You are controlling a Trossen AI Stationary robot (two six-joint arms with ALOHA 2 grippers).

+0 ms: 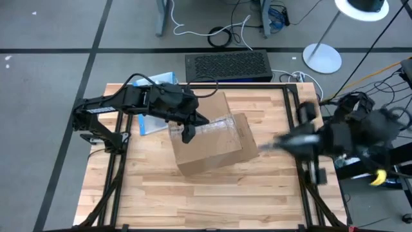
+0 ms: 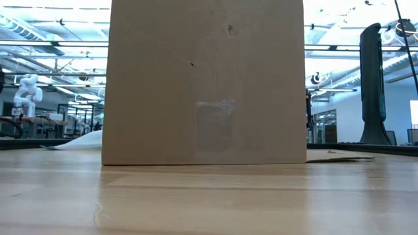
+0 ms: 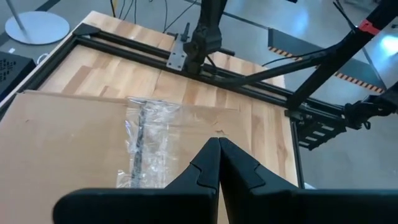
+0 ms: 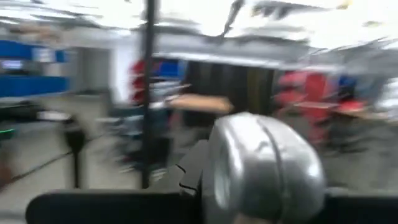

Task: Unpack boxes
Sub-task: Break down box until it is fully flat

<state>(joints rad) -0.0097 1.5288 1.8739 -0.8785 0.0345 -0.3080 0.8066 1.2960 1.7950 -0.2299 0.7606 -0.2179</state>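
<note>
1. Bench [image 1: 212,193]: light wood butcher-block top w/ black frame rails along both sides.
2. Clear plastic pouch w/ blue edge [image 1: 149,122]: on bench near far-left corner, partly hidden.
3. Black grille-topped unit [image 1: 226,66]: on floor just beyond bench's far edge.
4. Floor lamp: white round base [image 1: 322,58] on floor past far-right corner, lit ring head [image 1: 362,8] at top right.
5. Cables [image 1: 222,32]: white + black loops on grey floor behind the unit.
6. Low view: white robot figure [image 2: 27,91] far left in background, tall black stand [image 2: 372,85] at right.
7. Silver rounded object [image 4: 261,171]: close up in right wrist view, too blurred to ID.
</note>
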